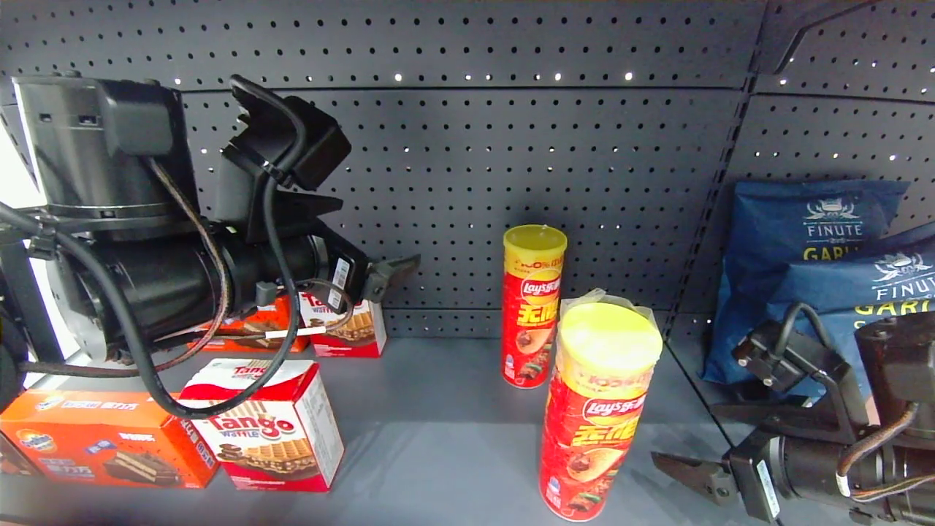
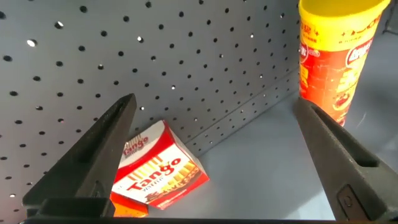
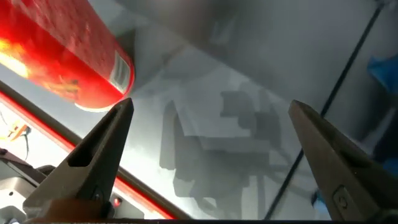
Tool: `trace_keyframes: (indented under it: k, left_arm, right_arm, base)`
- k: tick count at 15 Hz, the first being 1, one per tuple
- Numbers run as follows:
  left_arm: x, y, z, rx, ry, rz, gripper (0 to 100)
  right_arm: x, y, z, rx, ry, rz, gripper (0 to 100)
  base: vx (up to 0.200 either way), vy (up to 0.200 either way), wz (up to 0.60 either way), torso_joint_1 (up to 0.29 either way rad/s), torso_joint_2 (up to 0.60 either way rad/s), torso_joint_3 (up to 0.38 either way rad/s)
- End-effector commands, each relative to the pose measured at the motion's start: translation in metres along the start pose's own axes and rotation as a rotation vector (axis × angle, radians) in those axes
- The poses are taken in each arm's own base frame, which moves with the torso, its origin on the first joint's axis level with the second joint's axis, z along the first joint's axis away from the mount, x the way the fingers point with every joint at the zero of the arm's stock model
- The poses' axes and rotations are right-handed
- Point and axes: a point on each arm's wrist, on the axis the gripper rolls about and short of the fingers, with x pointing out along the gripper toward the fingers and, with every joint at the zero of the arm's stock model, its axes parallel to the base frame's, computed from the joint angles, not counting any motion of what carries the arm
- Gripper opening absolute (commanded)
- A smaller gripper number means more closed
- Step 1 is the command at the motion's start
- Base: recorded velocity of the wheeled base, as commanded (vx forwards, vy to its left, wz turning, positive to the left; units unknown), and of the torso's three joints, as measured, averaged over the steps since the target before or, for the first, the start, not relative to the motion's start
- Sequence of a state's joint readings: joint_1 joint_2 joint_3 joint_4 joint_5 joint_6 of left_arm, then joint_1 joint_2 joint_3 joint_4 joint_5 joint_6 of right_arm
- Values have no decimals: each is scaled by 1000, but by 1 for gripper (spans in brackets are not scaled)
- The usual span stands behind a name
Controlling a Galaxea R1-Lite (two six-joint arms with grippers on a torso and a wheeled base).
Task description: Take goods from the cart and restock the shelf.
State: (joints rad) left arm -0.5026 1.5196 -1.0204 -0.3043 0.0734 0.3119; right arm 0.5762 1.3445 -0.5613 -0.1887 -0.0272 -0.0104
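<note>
Head view: front chip can (image 1: 599, 409) and rear chip can (image 1: 532, 307) upright on shelf (image 1: 438, 431), near each other. Left gripper (image 1: 391, 270) raised above wafer boxes (image 1: 274, 427); right gripper (image 1: 679, 467) low, just beside front chip can.

Left wrist view: fingers spread wide, nothing held; wafer box (image 2: 155, 171) beyond them, rear chip can (image 2: 336, 56) off to one side.

Right wrist view: fingers apart, empty; front chip can (image 3: 62, 56) near one fingertip.

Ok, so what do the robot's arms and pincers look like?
Both are black and cylindrical: the left arm and right arm carry looping black cables, boxy wrist camera mounts and white stickers. The left pincer and right pincer each have two dark, tapered, wedge-shaped fingers.
</note>
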Motion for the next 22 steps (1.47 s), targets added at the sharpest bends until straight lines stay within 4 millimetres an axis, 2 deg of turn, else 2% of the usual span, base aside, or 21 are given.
trace_keyframes:
  k: [1,15,22]
  left_arm:
    - [0,-1,-3,-1,10,-2,100]
    - [-1,0,-6,-6,4,6,100]
    - [0,0,-7,-6,5,4,100]
  right_arm:
    - [6,3,3,-9,5,14,100]
    - [25,19,10,-50,29,70,100]
    - [23,17,12,-45,19,61,100]
  base:
    - [0,0,0,0,0,0]
    - [0,0,0,0,0,0]
    - [0,0,0,0,0,0]
